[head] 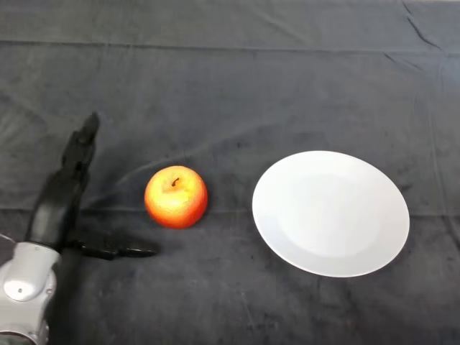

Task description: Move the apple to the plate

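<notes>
Apple: I see the apple [176, 197] sitting upright on the dark cloth of the desk [230, 86], stem up, in the middle-left of the scene. It has not been lifted or shifted onto anything.

Plate: the white plate [359, 244] lies to the right of the apple, near it but clearly apart, with a strip of cloth between them. It has nothing on it.

Hand: my left hand [57, 205] is at the left, just beside the apple and not touching it. It is spread wide, the fingers [80, 147] pointing to the far side and the thumb [118, 251] reaching right along the near side, below the apple. It has hold of nothing.

Done: as I judge it, only the approach; the hand is level with the apple and opened towards it.

Left: nearly all of the task. I would need to bring the hand right until the apple sits between fingers and thumb, close on it, lift, carry it right over the rim and set it down on the plate.

Risk: the apple is round and may roll off to the right if I nudge it before closing.
</notes>
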You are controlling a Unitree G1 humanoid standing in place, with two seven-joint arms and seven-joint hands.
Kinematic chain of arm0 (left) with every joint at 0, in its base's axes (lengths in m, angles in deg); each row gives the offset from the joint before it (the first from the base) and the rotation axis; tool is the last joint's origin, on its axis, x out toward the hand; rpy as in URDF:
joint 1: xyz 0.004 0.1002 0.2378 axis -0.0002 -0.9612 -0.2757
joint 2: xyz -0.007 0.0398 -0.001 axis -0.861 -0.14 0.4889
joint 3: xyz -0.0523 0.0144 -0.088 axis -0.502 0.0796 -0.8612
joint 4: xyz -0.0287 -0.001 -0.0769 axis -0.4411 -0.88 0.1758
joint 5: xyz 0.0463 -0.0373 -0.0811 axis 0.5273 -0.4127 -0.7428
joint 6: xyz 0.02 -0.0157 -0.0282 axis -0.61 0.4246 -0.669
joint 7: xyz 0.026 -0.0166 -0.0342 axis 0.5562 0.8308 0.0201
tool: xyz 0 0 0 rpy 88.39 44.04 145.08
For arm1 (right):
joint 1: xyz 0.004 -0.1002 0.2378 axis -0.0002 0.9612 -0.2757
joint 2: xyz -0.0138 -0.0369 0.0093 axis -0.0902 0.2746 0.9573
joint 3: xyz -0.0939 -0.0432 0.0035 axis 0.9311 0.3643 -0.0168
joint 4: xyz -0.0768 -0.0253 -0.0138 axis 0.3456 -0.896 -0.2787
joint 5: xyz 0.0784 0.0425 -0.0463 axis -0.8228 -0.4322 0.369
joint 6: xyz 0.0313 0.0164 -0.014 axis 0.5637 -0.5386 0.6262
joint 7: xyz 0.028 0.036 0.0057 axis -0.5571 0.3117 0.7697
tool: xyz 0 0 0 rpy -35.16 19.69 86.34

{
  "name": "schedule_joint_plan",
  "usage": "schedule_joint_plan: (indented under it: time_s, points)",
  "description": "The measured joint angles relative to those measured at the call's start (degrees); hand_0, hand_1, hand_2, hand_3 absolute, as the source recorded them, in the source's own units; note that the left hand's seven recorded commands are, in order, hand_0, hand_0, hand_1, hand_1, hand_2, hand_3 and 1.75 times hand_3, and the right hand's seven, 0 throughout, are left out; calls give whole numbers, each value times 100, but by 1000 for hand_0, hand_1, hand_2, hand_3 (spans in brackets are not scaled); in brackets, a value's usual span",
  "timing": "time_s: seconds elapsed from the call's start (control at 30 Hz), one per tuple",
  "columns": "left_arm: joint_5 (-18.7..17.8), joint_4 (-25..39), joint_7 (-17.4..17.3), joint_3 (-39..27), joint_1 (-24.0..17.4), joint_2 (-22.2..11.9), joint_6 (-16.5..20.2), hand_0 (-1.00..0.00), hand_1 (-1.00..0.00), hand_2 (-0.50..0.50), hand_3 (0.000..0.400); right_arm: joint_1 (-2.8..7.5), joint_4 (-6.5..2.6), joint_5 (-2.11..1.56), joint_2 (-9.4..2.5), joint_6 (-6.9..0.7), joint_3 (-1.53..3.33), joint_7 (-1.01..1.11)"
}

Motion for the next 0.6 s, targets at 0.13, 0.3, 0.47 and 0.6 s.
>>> schedule_joint_plan:
  time_s: [0.13, 0.3, 0.47, 0.6]
  points:
    - [7, 0, -8, 178, 0, 90, -37, 0, 0, 0, 0, 0, 0, 0, 0, 0, 0, 0]
    - [11, -1, -12, 416, 8, 186, -38, -263, -463, 100, 185, 0, 0, 0, 0, 0, 0, 0]
    - [40, -2, -31, 671, 33, 242, -38, -1000, -925, -37, 400, 0, 0, 0, 0, 0, -1, 0]
    - [84, -3, -44, 799, 53, 245, -41, -1000, -996, -2, 400, 0, 0, 0, 0, 0, -1, 0]
